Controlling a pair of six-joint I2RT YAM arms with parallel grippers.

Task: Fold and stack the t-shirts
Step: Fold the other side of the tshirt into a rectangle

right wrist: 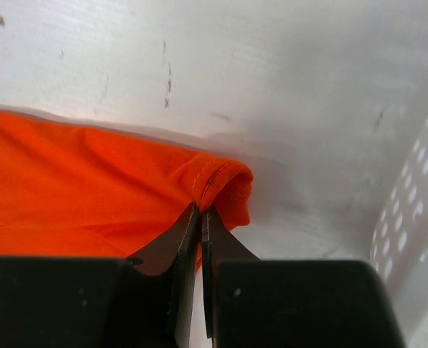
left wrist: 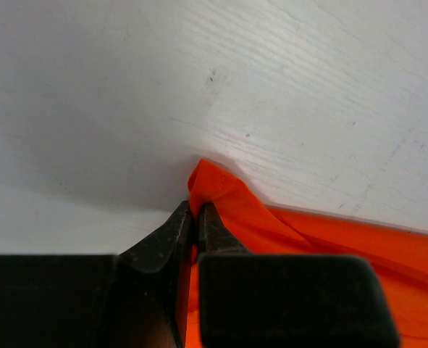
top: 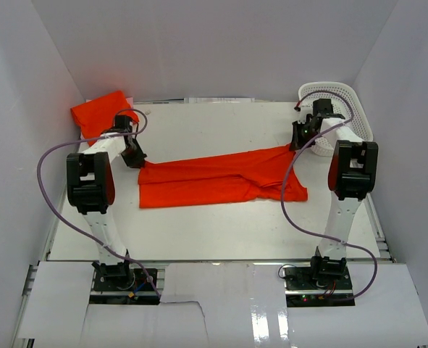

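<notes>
My left gripper (left wrist: 197, 212) is clenched on one corner of the bright orange-red, short-sleeved soft fabric t-shirt (top: 221, 180). A small bunch of cloth is pinched between its black tips and pokes out just past them, and the rest of the cloth runs off to its right over the white table (top: 221, 235). My right gripper (right wrist: 201, 214) is clamped on the opposite end of the same shirt, biting a rolled hem with visible stitching right at its tips, and the cloth trails away to its left. Between my two grippers the shirt lies drawn out long and low across the table. It appears doubled along its length, and a wider part spreads out on the side nearer my bases, below the right gripper. Just to the right of my right gripper stands the white plastic mesh basket (top: 340, 98), near the pinched hem but not touching it; its perforated wall shows at the edge of the right wrist view. Beyond my left gripper, toward the far left corner of the table, a second orange-red t-shirt (top: 101, 112) lies in a folded bundle, apart from the stretched one.
</notes>
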